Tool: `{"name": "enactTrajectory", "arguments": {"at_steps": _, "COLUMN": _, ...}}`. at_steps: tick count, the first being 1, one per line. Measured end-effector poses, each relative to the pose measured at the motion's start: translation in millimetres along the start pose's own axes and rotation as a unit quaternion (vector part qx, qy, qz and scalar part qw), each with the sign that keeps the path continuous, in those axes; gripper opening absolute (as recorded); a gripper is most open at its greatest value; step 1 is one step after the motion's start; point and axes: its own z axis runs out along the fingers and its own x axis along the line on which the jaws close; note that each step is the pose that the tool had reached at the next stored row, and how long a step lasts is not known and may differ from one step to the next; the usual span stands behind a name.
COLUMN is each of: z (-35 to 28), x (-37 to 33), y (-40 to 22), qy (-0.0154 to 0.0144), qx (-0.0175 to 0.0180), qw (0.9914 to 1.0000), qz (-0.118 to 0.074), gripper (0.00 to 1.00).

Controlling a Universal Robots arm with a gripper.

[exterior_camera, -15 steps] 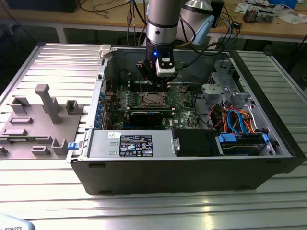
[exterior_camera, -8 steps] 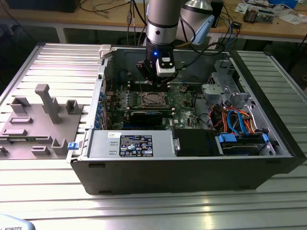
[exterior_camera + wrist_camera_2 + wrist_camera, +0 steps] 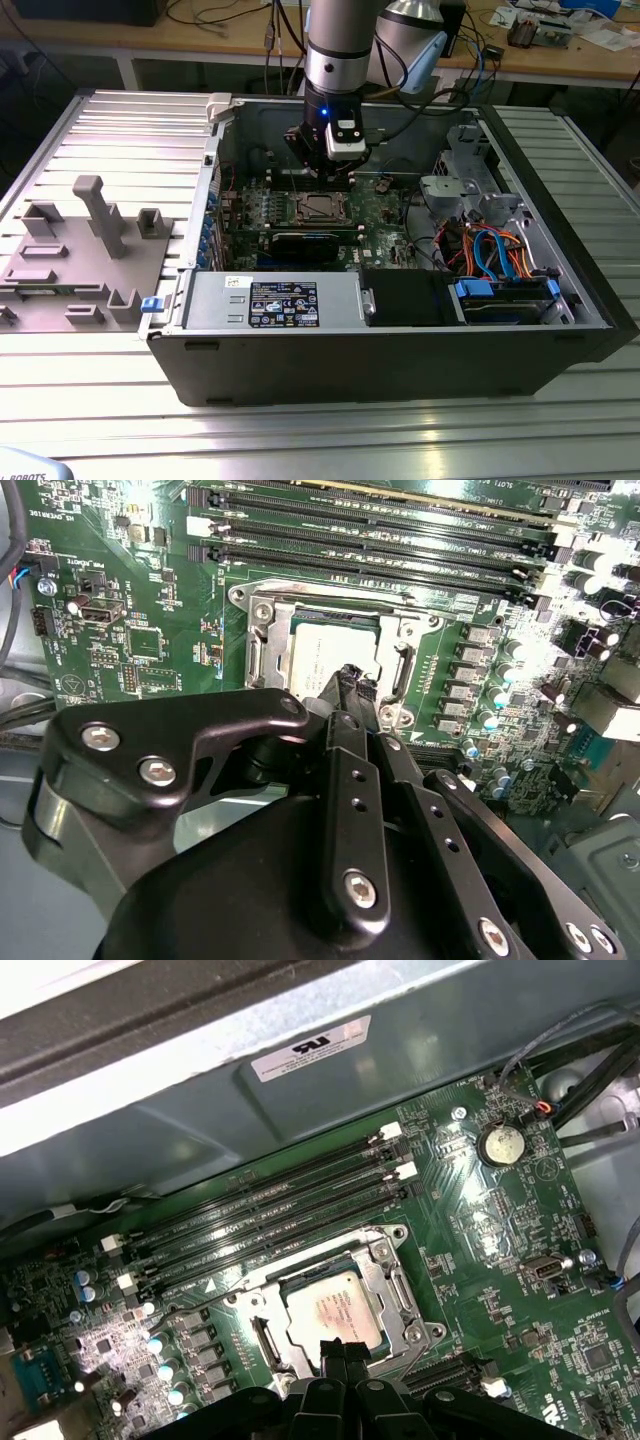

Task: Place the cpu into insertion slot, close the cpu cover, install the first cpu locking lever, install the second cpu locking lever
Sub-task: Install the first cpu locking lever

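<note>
We saw the cpu (image 3: pixel 335 1312) seated in the insertion slot (image 3: pixel 268 1336), the cpu cover (image 3: pixel 392 1278) lying closed around it. Our gripper (image 3: pixel 352 677) hung just above the socket's edge, fingers pressed together and holding nothing. We judged the risk to be a tip sliding off a thin locking lever and scraping the green board (image 3: pixel 520 1230) or nearby capacitors (image 3: pixel 170 1370).

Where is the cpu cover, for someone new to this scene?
Inside the open computer case, find the green circuit board. Beside its long black memory slots lies the cpu cover, near the pincer. It is the silvery metal frame lying flat around the square chip.
</note>
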Motion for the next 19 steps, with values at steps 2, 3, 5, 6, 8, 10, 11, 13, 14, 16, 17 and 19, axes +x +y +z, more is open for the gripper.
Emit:
{"name": "enactTrajectory", "arguments": {"at_steps": 2, "z": 0.0, "x": 0.0, "y": 0.0, "qy": 0.0, "qx": 0.0, "qw": 1.0, "qz": -0.001, "gripper": 0.11}}
{"name": "enactTrajectory", "arguments": {"at_steps": 3, "z": 0.0, "x": 0.0, "y": 0.0, "qy": 0.0, "qx": 0.0, "qw": 1.0, "qz": -0.001, "gripper": 0.11}}
{"name": "enactTrajectory", "arguments": {"at_steps": 5, "z": 0.0, "x": 0.0, "y": 0.0, "qy": 0.0, "qx": 0.0, "qw": 1.0, "qz": -0.002, "gripper": 0.11}}
{"name": "enactTrajectory", "arguments": {"at_steps": 6, "z": 0.0, "x": 0.0, "y": 0.0, "qy": 0.0, "qx": 0.0, "qw": 1.0, "qz": -0.002, "gripper": 0.11}}
{"name": "enactTrajectory", "arguments": {"at_steps": 8, "z": 0.0, "x": 0.0, "y": 0.0, "qy": 0.0, "qx": 0.0, "qw": 1.0, "qz": -0.003, "gripper": 0.11}}
{"name": "enactTrajectory", "arguments": {"at_steps": 10, "z": 0.0, "x": 0.0, "y": 0.0, "qy": 0.0, "qx": 0.0, "qw": 0.99999, "qz": -0.003, "gripper": 0.11}}
{"name": "enactTrajectory", "arguments": {"at_steps": 11, "z": 0.0, "x": 0.0, "y": 0.0, "qy": -0.0001, "qx": 0.0, "qw": 0.99999, "qz": -0.004, "gripper": 0.11}}
{"name": "enactTrajectory", "arguments": {"at_steps": 13, "z": 0.0, "x": 0.0, "y": 0.0, "qy": -0.0001, "qx": 0.0, "qw": 0.99999, "qz": -0.005, "gripper": 0.11}}
{"name": "enactTrajectory", "arguments": {"at_steps": 14, "z": 0.0, "x": 0.0, "y": 0.0, "qy": 0.0, "qx": 0.0, "qw": 0.99999, "qz": -0.005, "gripper": 0.11}}
{"name": "enactTrajectory", "arguments": {"at_steps": 16, "z": 0.0, "x": 0.0, "y": 0.0, "qy": -0.0001, "qx": 0.0001, "qw": 0.99998, "qz": -0.006, "gripper": 0.11}}
{"name": "enactTrajectory", "arguments": {"at_steps": 17, "z": 0.0, "x": 0.0, "y": 0.0, "qy": -0.0001, "qx": 0.0001, "qw": 0.99998, "qz": -0.006, "gripper": 0.11}}
{"name": "enactTrajectory", "arguments": {"at_steps": 19, "z": 0.0, "x": 0.0, "y": 0.0, "qy": -0.0001, "qx": 0.0, "qw": 0.99998, "qz": -0.007, "gripper": 0.11}}
